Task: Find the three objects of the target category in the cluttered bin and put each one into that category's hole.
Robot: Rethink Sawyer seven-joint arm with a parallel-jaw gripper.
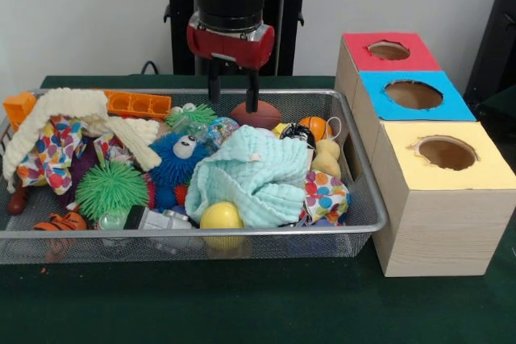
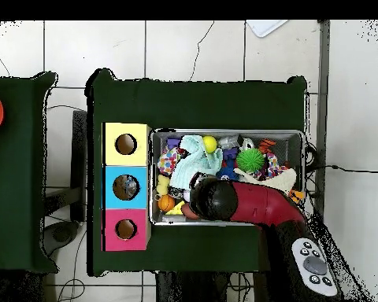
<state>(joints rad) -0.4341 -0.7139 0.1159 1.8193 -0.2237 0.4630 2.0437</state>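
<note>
The silver wire-mesh bin (image 1: 193, 232) sits on the green table, packed with toys and cloths; it also shows in the overhead view (image 2: 302, 149). My gripper (image 1: 233, 93) hangs over the bin's far middle, open and empty, one fingertip just above a brown football (image 1: 260, 116). Three boxes with round holes stand in a row beside the bin: red (image 1: 355, 44), blue (image 1: 455, 106) and yellow (image 1: 492, 171). In the overhead view the arm's head (image 2: 216, 199) hides the gripper.
In the bin lie a mint cloth (image 1: 250, 175), a yellow ball (image 1: 221, 217), a green spiky ball (image 1: 111, 188), a blue fuzzy toy (image 1: 179, 159), an orange ball (image 1: 316, 127), an orange tray (image 1: 139, 104), a cream knitted cloth (image 1: 72, 110) and a polka-dot cloth (image 1: 48, 155).
</note>
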